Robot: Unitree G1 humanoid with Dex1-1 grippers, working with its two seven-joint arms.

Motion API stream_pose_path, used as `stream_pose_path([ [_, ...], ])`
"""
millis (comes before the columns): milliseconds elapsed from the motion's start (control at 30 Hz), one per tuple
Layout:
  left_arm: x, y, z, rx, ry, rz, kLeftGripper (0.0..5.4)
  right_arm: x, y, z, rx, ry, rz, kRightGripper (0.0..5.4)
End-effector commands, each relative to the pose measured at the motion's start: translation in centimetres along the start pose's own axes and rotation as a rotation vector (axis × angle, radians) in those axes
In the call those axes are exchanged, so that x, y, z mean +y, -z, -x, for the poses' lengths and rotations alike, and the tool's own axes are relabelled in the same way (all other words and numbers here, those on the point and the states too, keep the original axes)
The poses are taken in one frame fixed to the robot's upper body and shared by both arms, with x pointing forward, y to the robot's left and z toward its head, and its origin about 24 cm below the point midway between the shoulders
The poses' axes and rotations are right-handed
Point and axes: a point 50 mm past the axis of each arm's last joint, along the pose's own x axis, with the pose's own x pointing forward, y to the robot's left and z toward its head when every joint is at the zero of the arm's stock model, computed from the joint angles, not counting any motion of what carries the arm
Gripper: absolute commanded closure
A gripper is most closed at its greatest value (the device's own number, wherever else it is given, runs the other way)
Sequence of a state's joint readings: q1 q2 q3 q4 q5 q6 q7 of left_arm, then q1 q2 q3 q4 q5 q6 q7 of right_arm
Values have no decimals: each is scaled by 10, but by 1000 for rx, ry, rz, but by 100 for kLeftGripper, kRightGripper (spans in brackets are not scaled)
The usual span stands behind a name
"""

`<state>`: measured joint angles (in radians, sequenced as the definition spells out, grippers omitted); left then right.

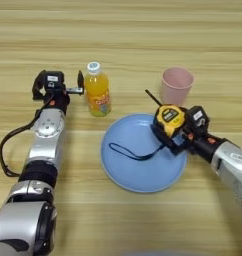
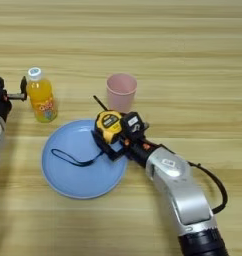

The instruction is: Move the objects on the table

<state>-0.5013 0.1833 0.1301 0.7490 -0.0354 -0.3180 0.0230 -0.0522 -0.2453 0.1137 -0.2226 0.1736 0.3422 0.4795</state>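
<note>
My right gripper (image 1: 171,131) is shut on the yellow-black tape measure (image 1: 169,119), holding it above the right rim of the blue plate (image 1: 138,170). Its black strap (image 1: 130,152) trails down onto the plate. The orange juice bottle (image 1: 96,90) with a white cap stands upright left of the plate. My left gripper (image 1: 79,85) sits just left of the bottle, close to its neck. The pink cup (image 1: 176,85) stands upright behind the tape measure. The plate, bottle and cup rest on the wooden table (image 1: 123,35).
A thin black stick (image 1: 152,96) lies on the table between the cup and the plate, partly hidden by the tape measure. My left arm (image 1: 45,140) runs along the left side, and my right arm (image 2: 178,190) comes in from the lower right.
</note>
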Motion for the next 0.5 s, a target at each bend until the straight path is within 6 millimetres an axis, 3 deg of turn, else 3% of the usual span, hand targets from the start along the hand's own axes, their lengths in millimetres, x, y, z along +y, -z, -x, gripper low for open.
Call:
stream_pose_path([
  [33, -4, 1, 0, 10, 10, -22, 0, -21, -8, 6, -15, 74, 25, 78],
  [500, -4, 1, 0, 11, 10, -25, 0, -81, 2, 23, 49, 344, 45, 80],
])
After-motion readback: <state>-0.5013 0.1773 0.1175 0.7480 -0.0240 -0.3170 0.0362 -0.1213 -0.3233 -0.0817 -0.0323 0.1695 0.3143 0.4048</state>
